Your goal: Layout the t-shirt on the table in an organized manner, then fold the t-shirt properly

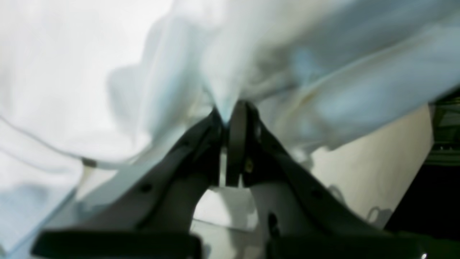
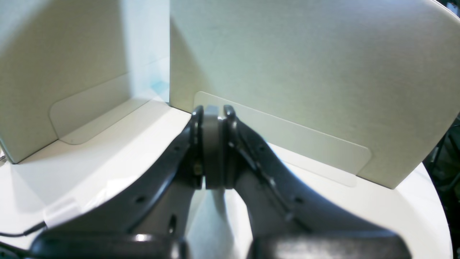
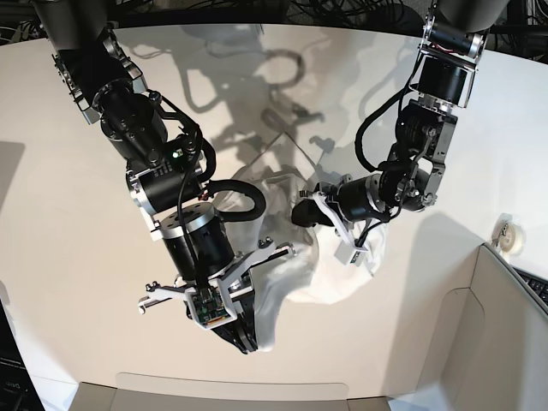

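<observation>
A: Looking at the left claw (image 1: 230, 111): clamped tight on a bunch of the t-shirt (image 1: 287, 54), white cloth draped right over the fingers.

B: Yep. Right claw (image 2: 214, 111) pinched closed too, with a bit of the t-shirt between the fingers, aimed at the beige panels (image 2: 305, 72).

A: Shirt (image 3: 342, 265) still crumpled mid-table (image 3: 68, 282), between both arms, partly lifted. Print mostly hidden.
</observation>
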Robot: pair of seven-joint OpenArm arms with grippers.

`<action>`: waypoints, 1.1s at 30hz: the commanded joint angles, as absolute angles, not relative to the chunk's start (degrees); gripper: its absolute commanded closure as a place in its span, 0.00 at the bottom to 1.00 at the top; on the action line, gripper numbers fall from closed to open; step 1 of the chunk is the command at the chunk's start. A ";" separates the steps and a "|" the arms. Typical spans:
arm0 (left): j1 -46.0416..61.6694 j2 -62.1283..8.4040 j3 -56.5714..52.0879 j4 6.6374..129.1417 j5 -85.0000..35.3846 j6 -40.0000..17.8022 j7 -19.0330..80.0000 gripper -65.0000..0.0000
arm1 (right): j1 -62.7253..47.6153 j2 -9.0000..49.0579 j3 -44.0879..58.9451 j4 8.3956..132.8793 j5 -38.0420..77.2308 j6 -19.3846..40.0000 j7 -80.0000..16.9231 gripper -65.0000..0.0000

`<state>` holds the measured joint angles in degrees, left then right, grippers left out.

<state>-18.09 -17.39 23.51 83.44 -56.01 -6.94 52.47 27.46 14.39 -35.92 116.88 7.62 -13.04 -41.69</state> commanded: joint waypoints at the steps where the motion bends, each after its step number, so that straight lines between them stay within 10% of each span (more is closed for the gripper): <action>1: -19.65 -17.71 22.99 86.20 -56.92 -7.52 51.21 1.00 | 28.79 14.55 -35.38 117.76 6.81 -13.14 -39.87 1.00; 12: -19.82 -26.51 16.13 105.80 -56.92 -7.16 51.38 1.00 | 29.32 13.76 -35.12 117.76 6.73 -13.23 -39.87 1.00; 33: -48.04 -40.84 -3.38 110.73 -56.84 -7.08 60.70 1.00 | 55.96 -8.84 -35.30 106.95 6.73 -13.67 -43.47 1.00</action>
